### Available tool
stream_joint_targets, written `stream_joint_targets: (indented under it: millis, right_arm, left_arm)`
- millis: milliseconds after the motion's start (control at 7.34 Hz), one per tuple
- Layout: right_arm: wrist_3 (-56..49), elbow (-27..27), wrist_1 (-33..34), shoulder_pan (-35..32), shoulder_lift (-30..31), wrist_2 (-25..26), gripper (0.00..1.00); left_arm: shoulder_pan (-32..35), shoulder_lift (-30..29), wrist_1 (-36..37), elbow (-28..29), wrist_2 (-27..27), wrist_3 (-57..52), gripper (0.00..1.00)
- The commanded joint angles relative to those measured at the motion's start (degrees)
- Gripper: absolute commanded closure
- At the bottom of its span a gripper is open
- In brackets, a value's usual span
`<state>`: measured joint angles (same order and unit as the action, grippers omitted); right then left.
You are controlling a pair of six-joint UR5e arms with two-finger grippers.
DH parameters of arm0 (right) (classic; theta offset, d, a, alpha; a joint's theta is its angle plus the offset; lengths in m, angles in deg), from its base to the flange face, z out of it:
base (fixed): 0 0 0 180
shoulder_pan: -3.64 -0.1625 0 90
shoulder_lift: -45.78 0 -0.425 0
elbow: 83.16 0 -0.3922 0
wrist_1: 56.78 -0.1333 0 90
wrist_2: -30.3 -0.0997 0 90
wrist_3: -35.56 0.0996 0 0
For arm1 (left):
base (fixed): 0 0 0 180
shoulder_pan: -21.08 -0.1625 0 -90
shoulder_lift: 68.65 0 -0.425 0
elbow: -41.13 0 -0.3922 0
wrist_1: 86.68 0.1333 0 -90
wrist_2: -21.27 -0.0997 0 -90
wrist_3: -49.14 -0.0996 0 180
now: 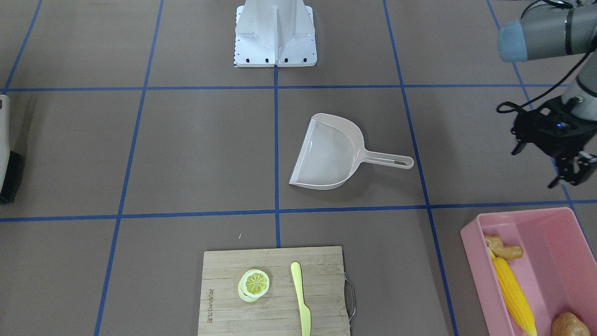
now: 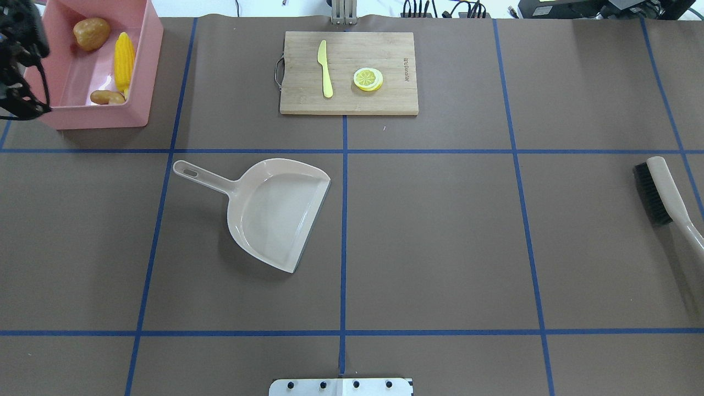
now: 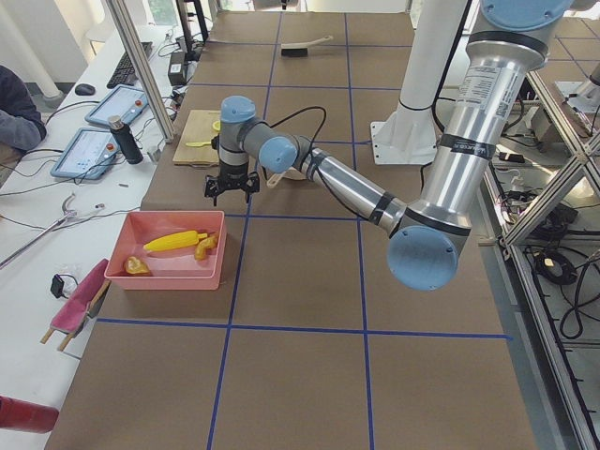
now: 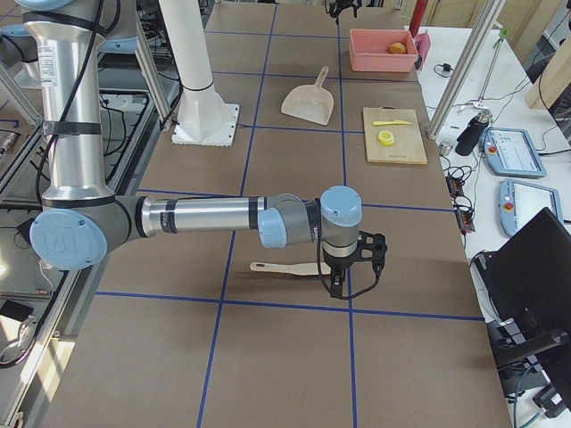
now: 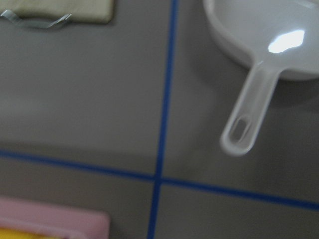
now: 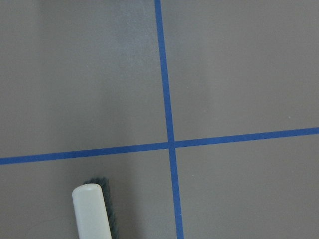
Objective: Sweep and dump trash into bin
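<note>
Pink plastic walls of the bin (image 2: 144, 66) now hold all three pieces of trash: the corn cob (image 2: 124, 55) lies along the middle, the potato (image 2: 91, 33) sits toward one end, and the ginger root (image 2: 107, 97) rests at the other end, touching the corn's tip. That suggests the sweeping and dumping are essentially done and only tidying remains. The dustpan (image 2: 275, 212) lies flat and empty on the table (image 2: 440, 231), well apart from the bin, its handle angled toward the bin's side, which is how a tool looks once it has been set down after tipping. The left gripper (image 1: 571, 172) hangs above the table between the dustpan handle and the bin, holding nothing; its fingers are spread wide in the front-facing view. The brush (image 2: 660, 192) lies on the far right of the table, bristles sideways, with nothing clamped on it. The right gripper (image 4: 350, 267) hovers just beside the brush's handle, seen only from the side view, with its fingers spread wide. On the cutting board (image 2: 385, 99) the lemon slice (image 2: 368, 78) and the plastic knife (image 2: 325, 69) sit apart from each other, untouched, since they are not trash.
</note>
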<state>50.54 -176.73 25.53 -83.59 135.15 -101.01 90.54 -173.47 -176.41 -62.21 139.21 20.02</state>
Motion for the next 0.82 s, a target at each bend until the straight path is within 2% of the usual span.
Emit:
stream_joint_targets:
  millis: [0, 136, 272, 409, 681]
  right_arm:
    - [-2.41, 0.15, 0.13, 0.12, -0.59, -0.01, 0.0]
    - [-2.14, 0.15, 0.05, 0.21, -0.77, -0.01, 0.0]
    - [-2.14, 0.15, 0.05, 0.3, -0.77, -0.01, 0.0]
    - [-2.05, 0.24, 0.05, 0.48, -0.77, 0.08, 0.0]
    - [-2.05, 0.33, -0.39, 2.57, -0.69, 0.43, 0.0]
  left_arm:
    - [8.2, 2.42, 6.48, 1.47, 3.73, 17.26, 0.01]
    - [11.54, 2.43, 7.8, 4.09, 13.71, 18.39, 0.01]
    - [13.14, 2.69, 9.56, 6.99, 18.85, 21.88, 0.01]
    - [13.33, 3.56, 9.84, 7.28, 19.25, 24.7, 0.01]
    - [17.97, 9.25, 9.41, 7.45, 19.26, 24.9, 0.01]
